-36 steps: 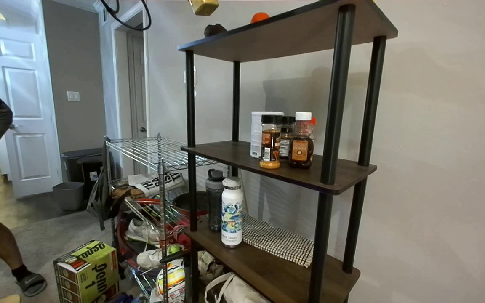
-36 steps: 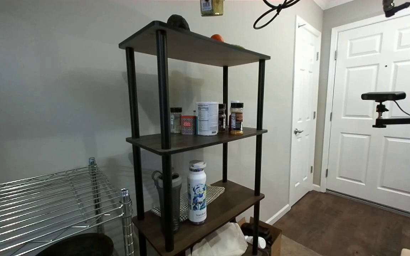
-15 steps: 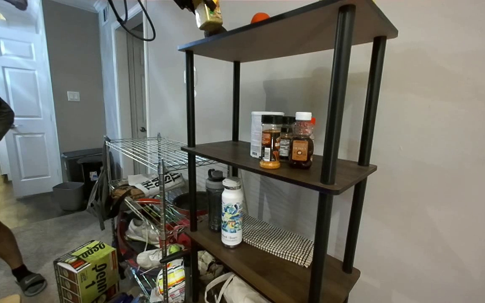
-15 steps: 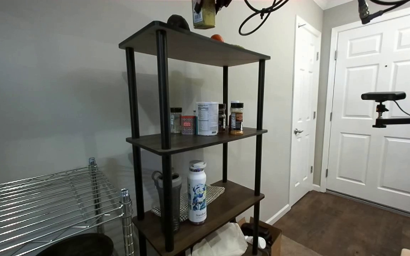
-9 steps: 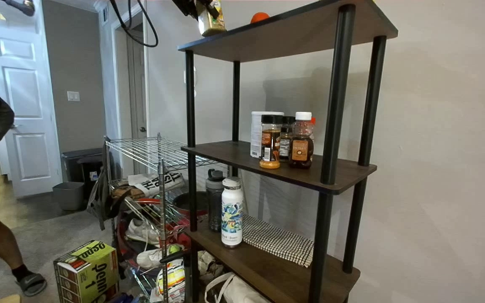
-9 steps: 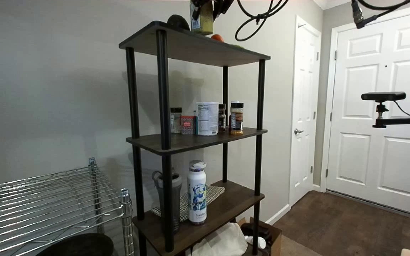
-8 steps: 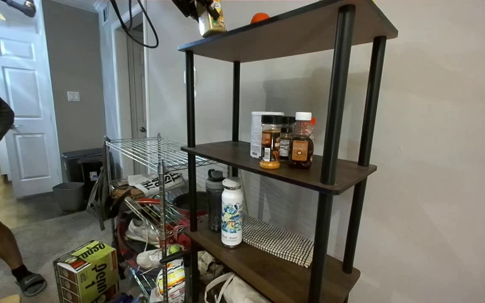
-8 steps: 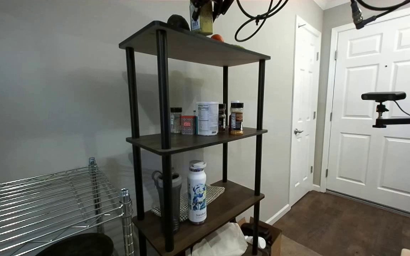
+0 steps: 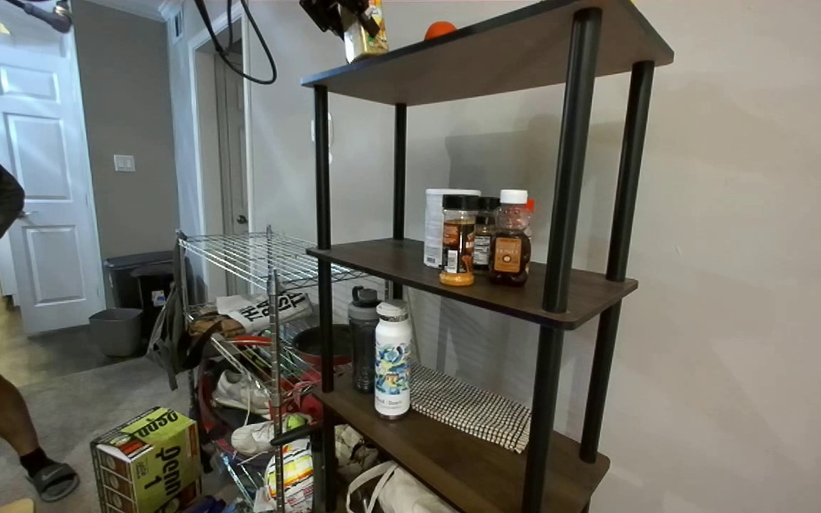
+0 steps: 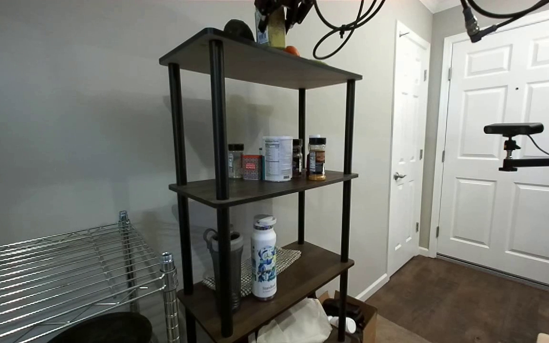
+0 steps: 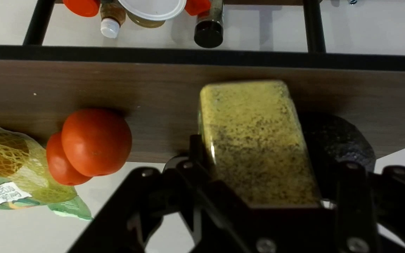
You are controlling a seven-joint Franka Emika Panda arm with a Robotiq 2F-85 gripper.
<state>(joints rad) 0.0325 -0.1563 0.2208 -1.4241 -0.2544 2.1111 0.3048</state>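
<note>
Black and two-fingered, the claw [image 11: 272, 163] takes up the lower centre and right of the wrist view, and we see it clamped on one jar [image 11: 251, 130] of yellow, dark-specked contents. That jar fills the area right of centre in the same frame, over the top shelf [image 11: 164, 91]; whether its base touches it, we cannot tell. Both exterior views show us the jar at the upper edge, near the middle or just left of it, its long axis close to upright, base down, its upper end cut off by the frame. We make out a coloured label on it, too small to read.

Just right of the jar in the wrist view we find one dark avocado [image 11: 339, 140]; at centre left, two red tomatoes [image 11: 97, 140], overlapping; at far left, one net bag [image 11: 2, 154] whose upside-down tag seems to say "organic".

Mid-frame in an exterior view, we count on the middle shelf [image 9: 382, 255], among other goods, one white canister [image 9: 433, 228], two black-capped bottles [image 9: 458, 242] and one white-capped bottle [image 9: 508, 253] whose orange label looks like "honey". Below, the lower shelf [image 9: 453, 456] holds two drinking bottles [image 9: 393, 370], one white, one grey. At lower left we read "penn" and "1" on one yellow-green box [image 9: 164, 456].
</note>
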